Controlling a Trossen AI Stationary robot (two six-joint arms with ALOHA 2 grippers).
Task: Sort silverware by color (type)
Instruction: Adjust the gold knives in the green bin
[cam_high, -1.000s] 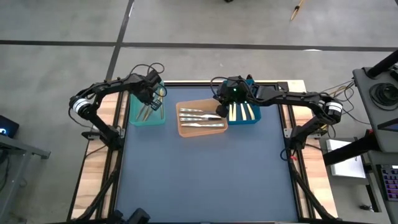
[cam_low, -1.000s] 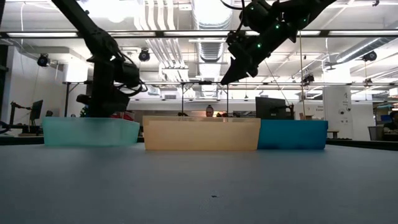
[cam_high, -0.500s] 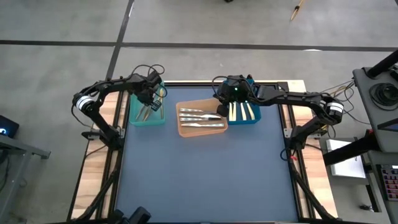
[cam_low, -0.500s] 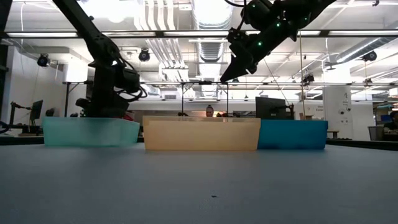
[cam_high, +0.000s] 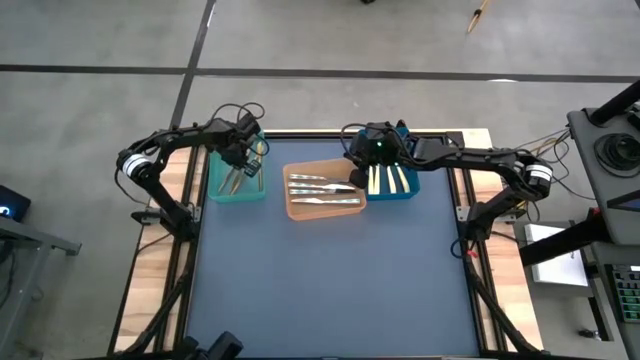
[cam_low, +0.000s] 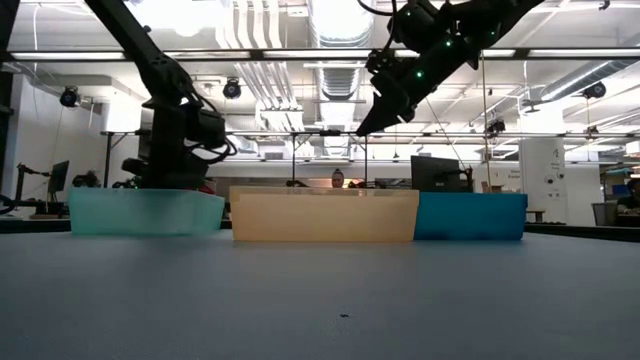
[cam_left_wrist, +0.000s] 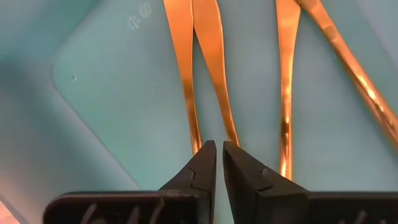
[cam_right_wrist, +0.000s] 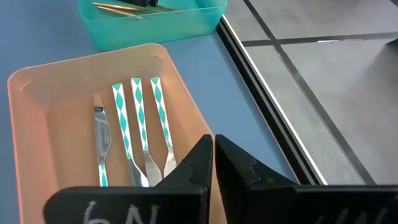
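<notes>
While my left gripper (cam_left_wrist: 216, 155) sits low in the teal bin (cam_high: 215, 186), tips nearly together w/ nothing held, over gold silverware (cam_left_wrist: 211, 68), lifting could snag a handle. Right gripper (cam_right_wrist: 213, 155), nearly closed, empty, above orange bin (cam_high: 297, 207).

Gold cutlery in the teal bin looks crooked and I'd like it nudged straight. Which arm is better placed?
Left. Its gripper sits low in the teal bin right over the gold cutlery; the right gripper hangs above the orange bin.
</notes>
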